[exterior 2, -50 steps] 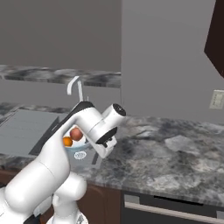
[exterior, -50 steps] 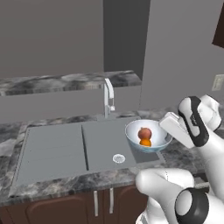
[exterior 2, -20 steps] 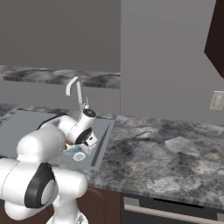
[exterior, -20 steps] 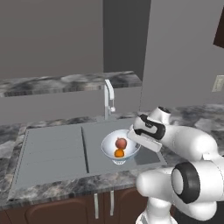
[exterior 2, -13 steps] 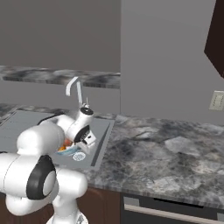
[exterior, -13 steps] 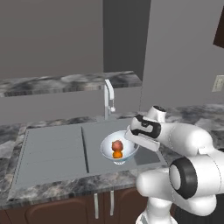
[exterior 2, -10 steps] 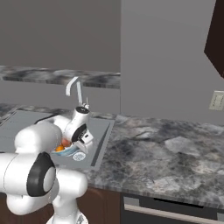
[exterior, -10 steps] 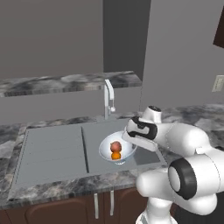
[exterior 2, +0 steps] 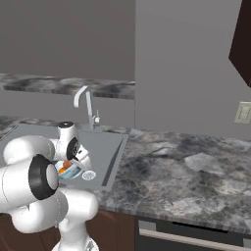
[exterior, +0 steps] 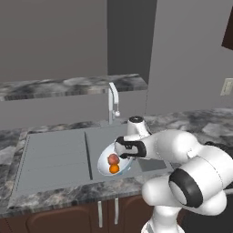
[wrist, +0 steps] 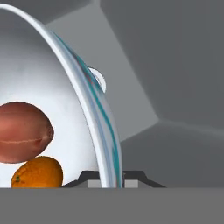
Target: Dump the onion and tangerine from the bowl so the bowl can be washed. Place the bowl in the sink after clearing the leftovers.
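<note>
A: Sink (exterior: 59, 157), the large grey rectangular basin with its ribbed drainboard, sits sunk in the dark marbled stone counter (exterior: 50, 198). Where's the bowl?

B: One wide, shallow, glossy white bowl (exterior: 105, 160) hangs tipped over the basin, right of the drainboard and in front of the curved silver faucet (exterior: 113, 101). The pincer (exterior: 122, 148) is clamped together on its rim; in the hand view the rim (wrist: 94, 113) runs edge-on between the fingertips.

A: So which step is this?

B: The dumping, I'd judge. Both leftovers sit inside: one reddish-brown round onion (exterior: 113, 159) and, touching it on the lower side, one small bright orange tangerine (exterior: 114, 169).

A: What does the next move call for?

B: Probably a steeper roll of the wrist, so both roll over the low edge while the grip holds firm. Only then can the bowl go down in the basin, near the single round metal drain (exterior 2: 88, 175).

A: Risk?

B: A glossy rim may slip as the load shifts.
</note>
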